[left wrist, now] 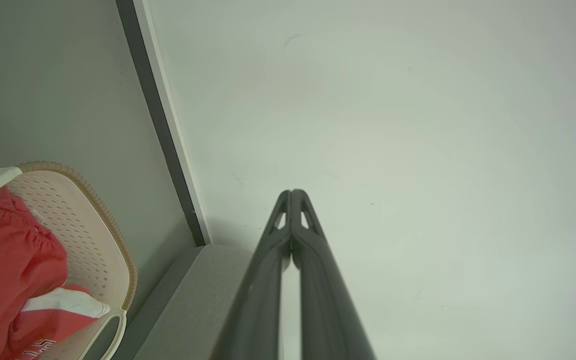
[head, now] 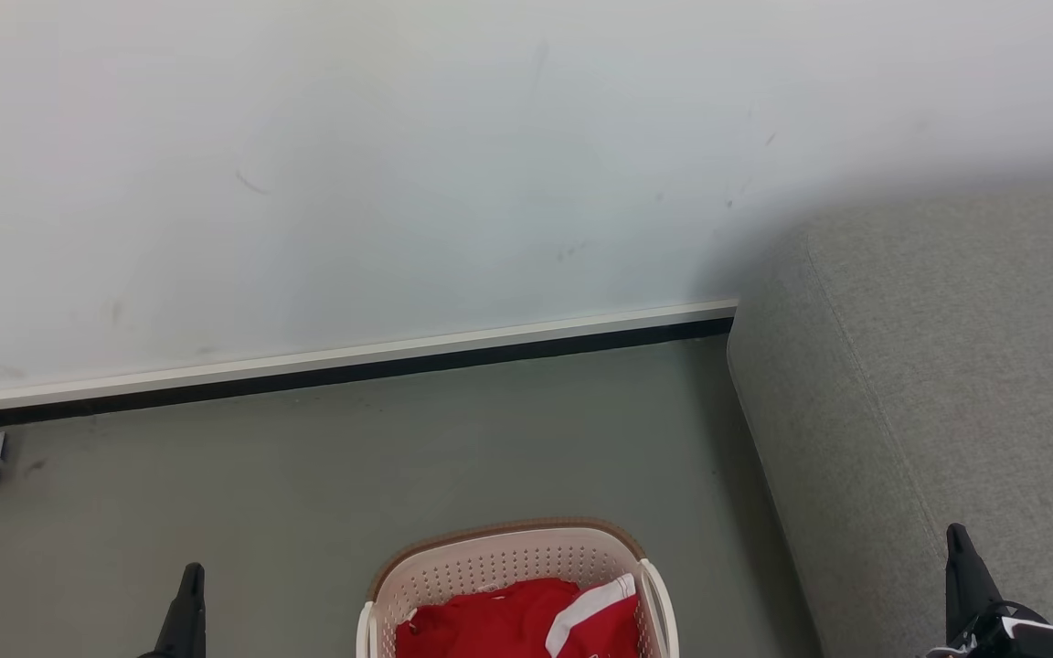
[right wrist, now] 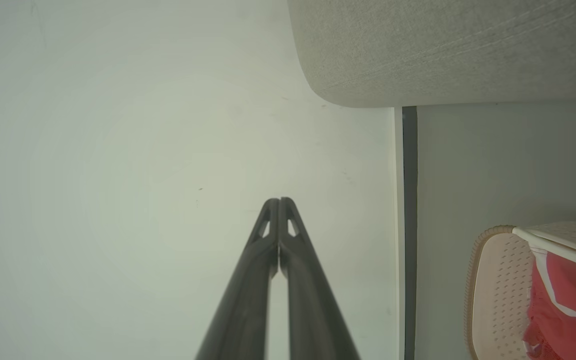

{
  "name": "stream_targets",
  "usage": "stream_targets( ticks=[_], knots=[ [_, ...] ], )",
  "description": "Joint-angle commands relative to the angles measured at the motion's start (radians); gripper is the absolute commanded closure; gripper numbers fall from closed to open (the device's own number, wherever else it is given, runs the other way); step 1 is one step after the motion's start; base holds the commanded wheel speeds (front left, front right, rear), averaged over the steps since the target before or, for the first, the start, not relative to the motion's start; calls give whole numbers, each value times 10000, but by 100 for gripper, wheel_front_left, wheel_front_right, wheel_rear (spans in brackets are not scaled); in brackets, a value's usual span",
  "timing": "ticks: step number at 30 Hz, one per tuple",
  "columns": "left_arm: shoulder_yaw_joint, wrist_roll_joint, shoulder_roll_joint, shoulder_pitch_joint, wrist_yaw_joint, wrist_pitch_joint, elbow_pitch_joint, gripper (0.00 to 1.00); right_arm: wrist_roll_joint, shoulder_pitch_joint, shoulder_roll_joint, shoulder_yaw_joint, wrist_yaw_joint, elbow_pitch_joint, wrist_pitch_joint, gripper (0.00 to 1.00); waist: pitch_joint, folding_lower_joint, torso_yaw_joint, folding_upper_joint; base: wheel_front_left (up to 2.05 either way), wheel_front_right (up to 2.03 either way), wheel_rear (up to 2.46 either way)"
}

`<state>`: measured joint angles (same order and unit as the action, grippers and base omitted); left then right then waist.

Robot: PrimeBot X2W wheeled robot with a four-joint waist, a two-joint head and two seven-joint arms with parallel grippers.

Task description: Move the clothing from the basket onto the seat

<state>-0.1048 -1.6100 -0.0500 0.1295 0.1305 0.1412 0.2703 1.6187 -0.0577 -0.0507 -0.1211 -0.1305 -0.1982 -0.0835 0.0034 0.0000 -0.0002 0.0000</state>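
Left tool (left wrist: 292, 193) and right tool (right wrist: 279, 201) pressed together, empty; clothing (head: 499, 623) in basket (head: 490, 556).

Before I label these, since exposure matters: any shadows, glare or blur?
Head view: even light, soft shadow on the wall beside the seat, no glare. Left wrist view: fingers loom large, basket sharp. Right wrist view: wall dims toward corners.

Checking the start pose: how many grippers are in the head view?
2. The left gripper is at lower left, seen against the floor; the right gripper at lower right, seen against the seat. Both are shut, holding nothing.
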Motion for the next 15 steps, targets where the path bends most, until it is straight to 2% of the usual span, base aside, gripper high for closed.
stream_targets(
  ticks=[1,11,12,15],
  knots=[
    [-21,-30,11,101,26,46,6,100,-19,-92,19,8,-4,12,-16,100,0,0,0,0,0,0,0],
    [-21,-30,11,101,26,46,6,100,-19,-92,18,7,-4,14,-16,100,0,0,0,0,0,0,0],
    [0,0,0,0,0,0,0,0,0,0,0,-2,0,0,0,0,0,0,0,0,0,0,0],
    [34,5,23,-139,-2,-27,201,0,1,141,17,12,2,-223,14,0,-1,0,0,0,0,0,0]
  ],
)
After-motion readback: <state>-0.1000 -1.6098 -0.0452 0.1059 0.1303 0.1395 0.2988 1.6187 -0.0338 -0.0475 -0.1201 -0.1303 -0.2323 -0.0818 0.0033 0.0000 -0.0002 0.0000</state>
